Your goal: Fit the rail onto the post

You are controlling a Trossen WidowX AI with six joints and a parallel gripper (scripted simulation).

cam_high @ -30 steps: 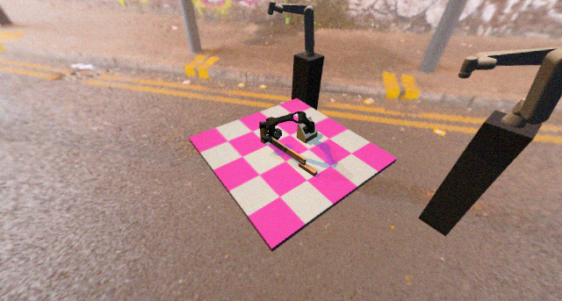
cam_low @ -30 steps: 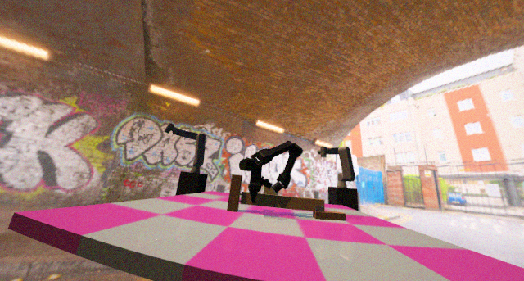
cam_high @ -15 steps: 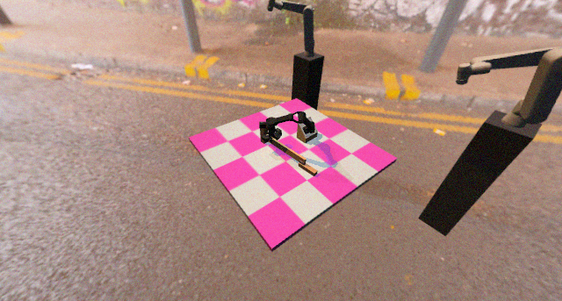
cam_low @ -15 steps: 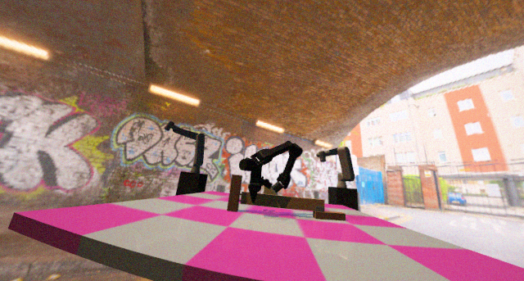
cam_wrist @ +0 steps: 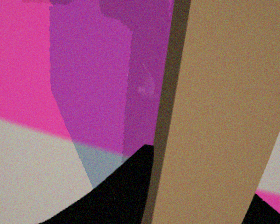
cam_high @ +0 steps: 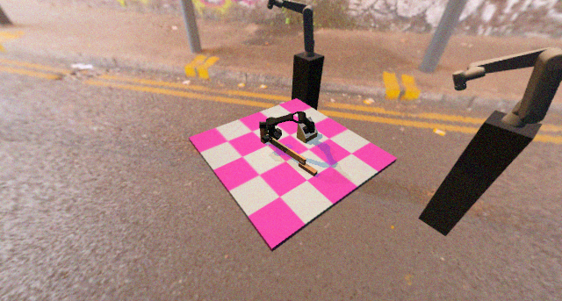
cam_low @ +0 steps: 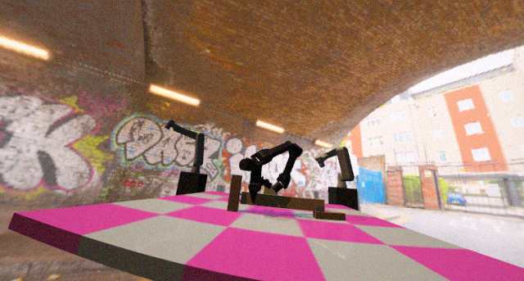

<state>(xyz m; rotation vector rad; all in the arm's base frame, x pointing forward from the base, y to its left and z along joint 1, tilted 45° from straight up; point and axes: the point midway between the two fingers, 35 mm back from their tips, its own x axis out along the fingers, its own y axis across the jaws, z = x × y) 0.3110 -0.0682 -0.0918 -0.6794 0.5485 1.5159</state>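
Note:
The wooden rail [cam_high: 288,151] [cam_low: 286,201] [cam_wrist: 218,100] is off the table and looks about level. Its far end is at the low footboard block [cam_high: 308,168] [cam_low: 330,215]; the bracket's inside cannot be made out. The upright post [cam_low: 234,192] stands at the rail's near end in the exterior view, with only a very narrow gap visible between them. The pegs and the holes are not visible, so how far they fit cannot be told. My gripper [cam_low: 253,197] [cam_wrist: 173,157] is shut on the rail close to its post end, with a dark finger on each side in the wrist view.
A grey wedge-shaped block [cam_high: 306,133] stands by my arm's base. Two other dark arms on black pedestals [cam_high: 307,79] [cam_high: 480,169] stand beyond the checkered pink and white table [cam_high: 272,231] [cam_low: 135,232].

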